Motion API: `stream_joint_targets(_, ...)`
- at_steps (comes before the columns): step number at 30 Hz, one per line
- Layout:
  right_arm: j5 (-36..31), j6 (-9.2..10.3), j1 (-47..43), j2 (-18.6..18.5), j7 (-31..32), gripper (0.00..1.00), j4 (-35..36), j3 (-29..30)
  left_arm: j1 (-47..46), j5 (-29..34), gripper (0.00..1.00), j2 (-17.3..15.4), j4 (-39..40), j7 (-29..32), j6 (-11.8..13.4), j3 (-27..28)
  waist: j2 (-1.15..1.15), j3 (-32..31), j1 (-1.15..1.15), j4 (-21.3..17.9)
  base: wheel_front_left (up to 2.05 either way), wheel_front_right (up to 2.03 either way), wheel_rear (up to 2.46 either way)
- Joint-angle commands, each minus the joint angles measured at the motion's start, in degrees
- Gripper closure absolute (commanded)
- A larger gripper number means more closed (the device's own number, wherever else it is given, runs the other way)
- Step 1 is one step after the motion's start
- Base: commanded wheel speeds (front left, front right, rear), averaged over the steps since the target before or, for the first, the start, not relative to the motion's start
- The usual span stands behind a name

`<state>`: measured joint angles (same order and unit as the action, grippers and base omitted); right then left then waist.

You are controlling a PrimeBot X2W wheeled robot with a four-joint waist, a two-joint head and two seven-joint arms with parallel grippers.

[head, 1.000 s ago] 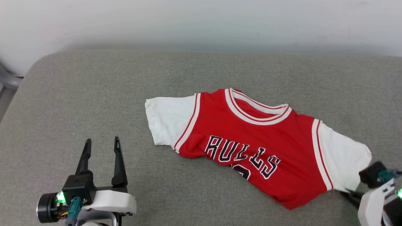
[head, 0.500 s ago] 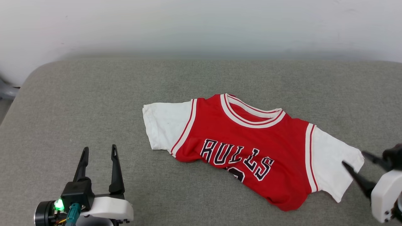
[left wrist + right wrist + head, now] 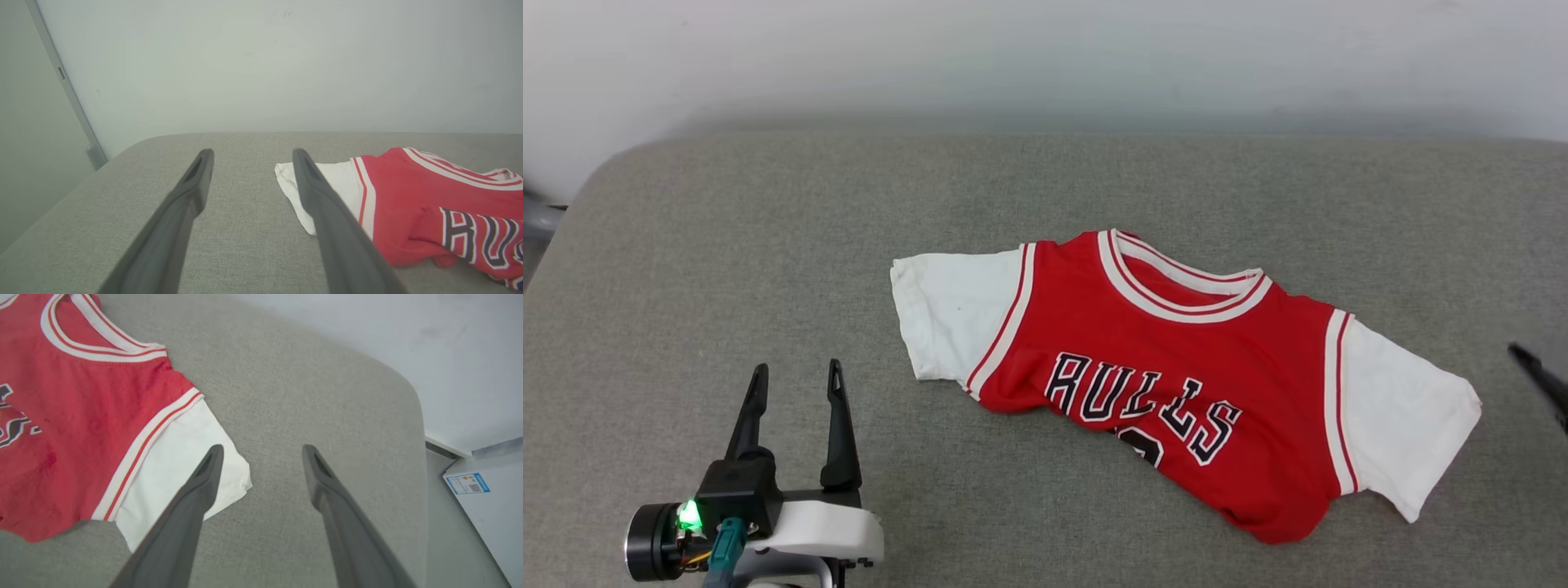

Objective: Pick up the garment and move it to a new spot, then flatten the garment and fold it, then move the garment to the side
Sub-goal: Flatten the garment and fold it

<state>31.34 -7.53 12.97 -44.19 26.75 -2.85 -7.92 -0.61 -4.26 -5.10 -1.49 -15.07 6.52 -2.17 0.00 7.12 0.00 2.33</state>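
The garment (image 3: 1176,367), a red jersey with white sleeves and "BULLS" lettering, lies front up and slightly rumpled on the grey cushioned surface (image 3: 768,245). Its lower part is bunched under. My left gripper (image 3: 796,384) stands open at the lower left, clear of the left sleeve (image 3: 322,183). My right gripper (image 3: 261,451) is open above the surface, just off the right sleeve (image 3: 184,457); one dark fingertip (image 3: 1531,363) shows at the right edge of the head view. Neither gripper holds anything.
A pale wall (image 3: 1045,57) runs behind the surface. The cushion's rounded right corner (image 3: 408,396) drops to the floor, where a white box with a blue label (image 3: 486,494) stands. A grey metal post (image 3: 65,90) rises at the far left.
My right gripper opened, let go of the right sleeve and drew back to the right. The sleeve now lies flat. The camera shifted slightly.
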Motion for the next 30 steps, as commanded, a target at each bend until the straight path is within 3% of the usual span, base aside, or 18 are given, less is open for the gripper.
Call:
stream_joint_targets(1,1.16,0.08,0.42,-0.44,1.52,0.00,-0.41,-0.57,-0.79,0.15,0.00,0.01,0.11,-0.15,-0.26,-0.12,0.00,0.54,0.00,0.37,0.00,0.00,0.00)
stream_joint_targets(5,4.80,0.08,2.33,-1.98,10.24,0.00,-3.19,-2.74,-1.69,0.41,0.00,0.38,0.26,-0.15,-0.43,-0.42,0.00,2.30,0.00,1.36,0.00,0.00,0.00)
stream_joint_targets(11,6.59,0.07,6.24,-1.36,15.59,0.00,-9.12,-6.02,-3.35,0.54,0.00,0.98,0.28,-0.15,-0.55,-1.06,0.00,5.27,0.00,3.21,0.00,0.00,0.00)
stream_joint_targets(27,7.94,0.06,9.88,5.10,13.13,0.00,-26.36,-17.25,-5.82,1.03,0.00,1.42,-0.16,-0.15,-0.67,-0.45,0.00,9.32,0.00,4.19,0.00,0.00,0.00)
stream_joint_targets(28,7.85,0.06,10.20,5.14,11.67,0.56,-26.54,-17.48,-5.79,1.00,0.00,1.39,-0.28,-0.15,-0.71,-0.31,0.00,9.23,0.00,3.97,0.00,0.00,0.00)
stream_joint_targets(29,7.62,0.06,10.56,4.91,10.04,1.00,-26.62,-17.81,-5.86,1.01,0.00,1.31,-0.40,-0.15,-0.76,-0.11,0.00,9.10,0.00,3.76,0.00,0.00,0.00)
stream_joint_targets(30,7.63,0.06,10.81,4.70,8.75,1.00,-26.69,-18.15,-5.94,1.02,0.00,1.20,-0.60,-0.15,-0.83,0.12,0.00,8.83,0.00,3.49,0.00,0.00,0.00)
